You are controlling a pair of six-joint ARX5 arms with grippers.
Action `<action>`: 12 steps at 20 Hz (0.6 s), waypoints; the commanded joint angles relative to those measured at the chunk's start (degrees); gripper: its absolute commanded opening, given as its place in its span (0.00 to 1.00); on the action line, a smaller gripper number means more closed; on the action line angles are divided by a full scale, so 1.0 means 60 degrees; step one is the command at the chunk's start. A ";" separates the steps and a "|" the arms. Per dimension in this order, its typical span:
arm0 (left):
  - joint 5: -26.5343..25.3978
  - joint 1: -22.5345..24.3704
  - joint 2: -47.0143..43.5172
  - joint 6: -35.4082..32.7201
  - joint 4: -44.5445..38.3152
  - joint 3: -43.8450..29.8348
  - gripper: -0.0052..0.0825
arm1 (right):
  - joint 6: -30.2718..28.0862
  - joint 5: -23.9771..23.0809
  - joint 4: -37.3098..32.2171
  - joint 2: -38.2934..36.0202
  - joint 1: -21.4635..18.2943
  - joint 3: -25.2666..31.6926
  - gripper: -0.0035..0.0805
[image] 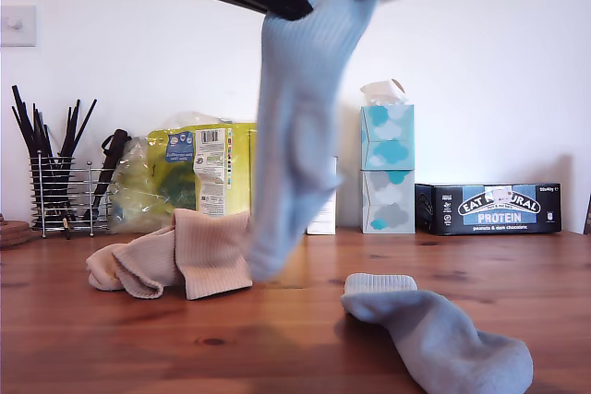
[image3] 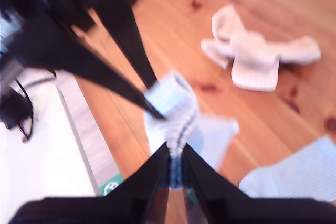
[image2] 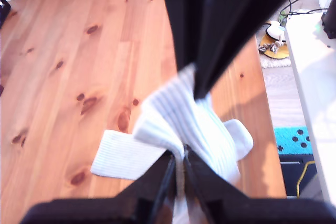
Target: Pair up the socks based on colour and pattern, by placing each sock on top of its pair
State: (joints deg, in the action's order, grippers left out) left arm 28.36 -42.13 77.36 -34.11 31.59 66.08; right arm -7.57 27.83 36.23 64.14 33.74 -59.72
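Socks: one blue sock hangs high over the table, pinched at its cuff by both grippers, foot dangling clear of the wood. First gripper clenched on the knit; second gripper likewise, seen in both wrist views. Its mate lies flat toward the exterior view's right; beige socks heaped at that view's left, seemingly paired. Step, I judge: carrying blue to blue. Next calls for moving over the mate, lowering, letting go. Arms cropped at the exterior view's top edge; second wrist view blurred.
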 commanded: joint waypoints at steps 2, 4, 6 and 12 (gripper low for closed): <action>-0.0022 -0.0007 0.0033 0.0226 -0.0069 -0.0149 0.19 | -0.0058 -0.0332 0.0692 -0.0047 -0.0029 -0.0437 0.03; -0.0029 0.0004 0.0029 0.0444 -0.0175 -0.0124 0.32 | -0.0102 -0.0637 0.1155 -0.0047 -0.0029 -0.0663 0.03; -0.0033 0.0080 0.0025 0.0586 -0.0291 -0.0098 0.35 | -0.0248 -0.0827 0.1610 -0.0047 -0.0029 -0.0841 0.03; -0.0627 0.0474 0.0022 0.0623 -0.0240 -0.0062 0.35 | -0.0248 -0.0929 0.3217 -0.0051 -0.0018 -0.1486 0.03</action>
State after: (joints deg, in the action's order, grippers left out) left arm 25.08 -39.59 77.36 -30.50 30.39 66.11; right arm -8.88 22.09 54.78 64.12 33.67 -67.99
